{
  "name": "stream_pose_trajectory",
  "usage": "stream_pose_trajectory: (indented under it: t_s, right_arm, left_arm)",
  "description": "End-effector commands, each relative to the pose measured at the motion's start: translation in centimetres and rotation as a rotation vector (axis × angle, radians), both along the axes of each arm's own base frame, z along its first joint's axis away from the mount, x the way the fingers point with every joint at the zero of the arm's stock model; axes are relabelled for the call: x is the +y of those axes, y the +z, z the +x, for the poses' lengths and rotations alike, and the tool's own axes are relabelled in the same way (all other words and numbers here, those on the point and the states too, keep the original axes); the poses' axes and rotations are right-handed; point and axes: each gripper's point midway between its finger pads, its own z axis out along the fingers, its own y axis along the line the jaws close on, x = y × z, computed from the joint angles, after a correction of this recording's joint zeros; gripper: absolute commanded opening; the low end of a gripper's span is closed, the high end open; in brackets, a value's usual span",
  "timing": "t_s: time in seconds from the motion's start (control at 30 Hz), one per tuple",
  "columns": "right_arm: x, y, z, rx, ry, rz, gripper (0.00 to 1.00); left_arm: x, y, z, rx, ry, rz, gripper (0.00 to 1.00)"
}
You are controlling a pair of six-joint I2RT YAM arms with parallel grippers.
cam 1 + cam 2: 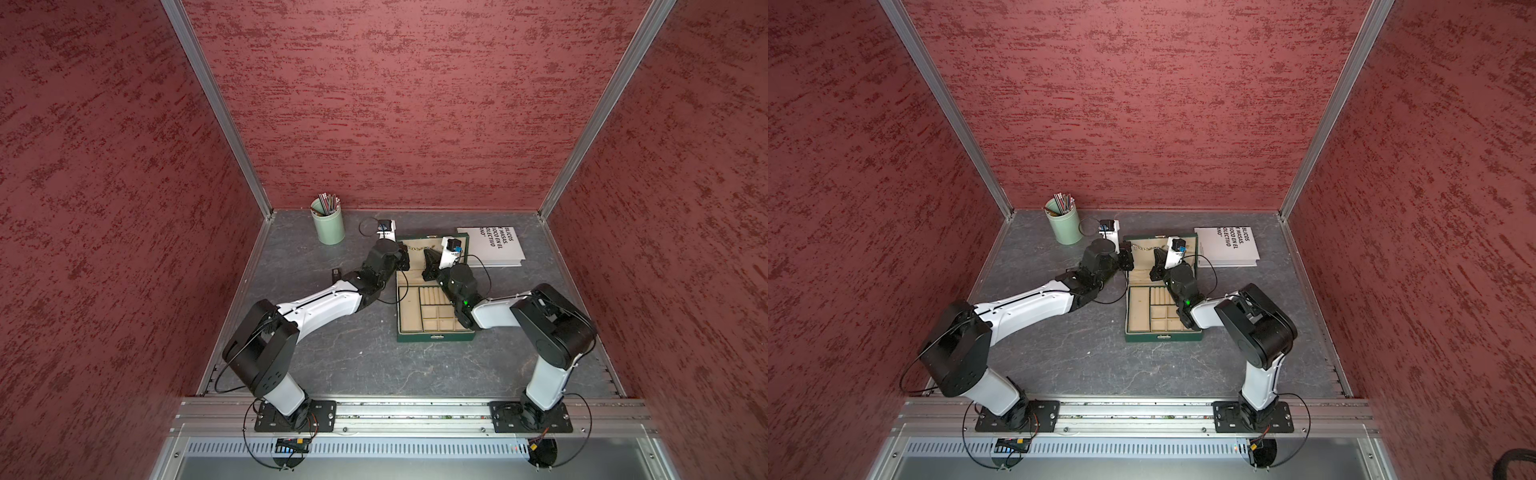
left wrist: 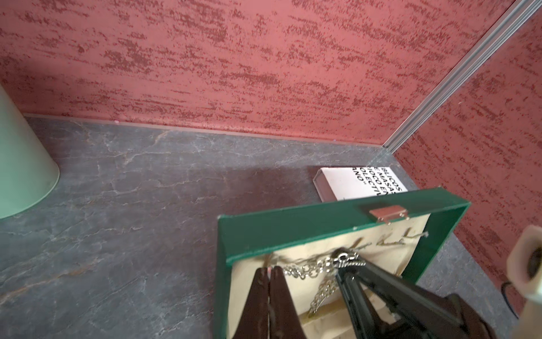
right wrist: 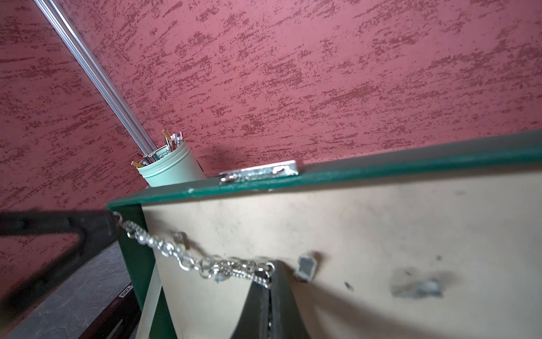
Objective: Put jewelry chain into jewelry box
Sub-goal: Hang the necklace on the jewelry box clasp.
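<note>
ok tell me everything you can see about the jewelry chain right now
The jewelry chain is thin, shiny silvery metal, with small round and oval links, some bead-like. It is off the table, stretched nearly taut between both shut grippers: the left gripper pinches one end, the right gripper a point further along. It runs across the beige-lined raised lid of the jewelry box, near its top edge; contact with the lining is unclear. A loose stretch dangles beside the right gripper.
</note>
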Motion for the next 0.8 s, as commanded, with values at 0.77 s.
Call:
stream_pose_trajectory:
  t_s: [0.77]
  right_arm:
    - [-0.1,-1.9,-0.6,0.103,-0.023,0.061,0.08]
  left_arm:
    - [-0.2,-0.3,-1.6,-0.015,-0.001,0.033,0.0]
